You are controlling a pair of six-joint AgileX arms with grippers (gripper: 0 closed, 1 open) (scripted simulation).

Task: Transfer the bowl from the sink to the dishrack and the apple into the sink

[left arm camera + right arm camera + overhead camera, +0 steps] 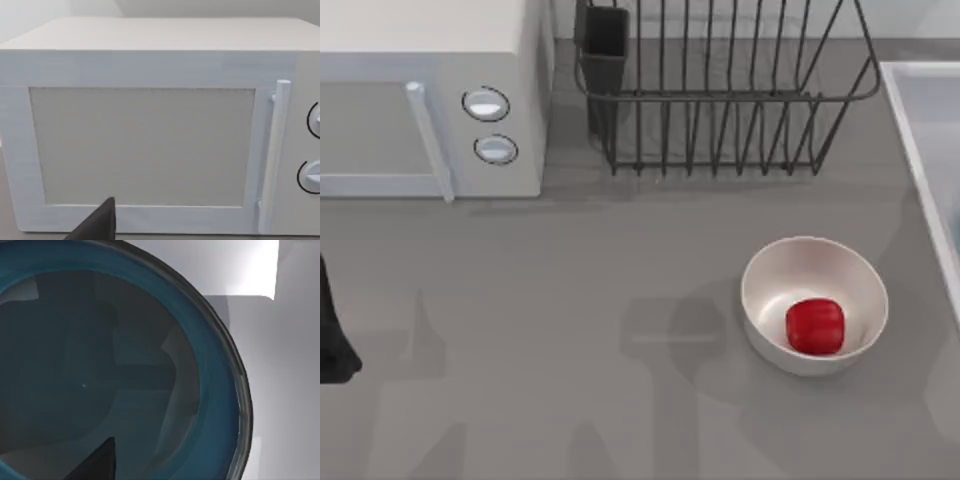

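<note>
Top view
Microwave (430, 95): white and boxy, in the upper left of the frame, with a vertical handle and two round dials on its right side.
Dishrack (720, 90): dark wire rack at upper centre, just right of the microwave, upright prongs in rows, nothing seen in it.
Utensil cup (605, 50): black, rectangular, at the rack's upper left corner.
Sink (925, 150): pale basin with a raised light rim, cut off by the right edge of the frame.
White bowl (815, 305): sat on the grey table (570, 300) at lower right, near the sink's rim but apart from it.
Apple (815, 326): glossy red, slightly blocky, lay inside the white bowl, toward its lower side.
Left arm (332, 335): a dark shape at the far left edge, below the microwave; parked.

Left wrist view
Microwave: door panel, handle (274, 155) and dial edges faced the camera squarely.
Left gripper: one dark fingertip (97, 225) at the bottom edge, lower left of centre; cannot tell whether apart or together.

Right wrist view
Bowl (215, 390): teal-blue, seen from very close above, its dark interior and blue rim across most of the frame, resting in the pale sink (285, 390).
Right gripper: one dark fingertip (97, 467) at the bottom edge over the bowl's interior; cannot tell whether apart, together or clamped.
</note>
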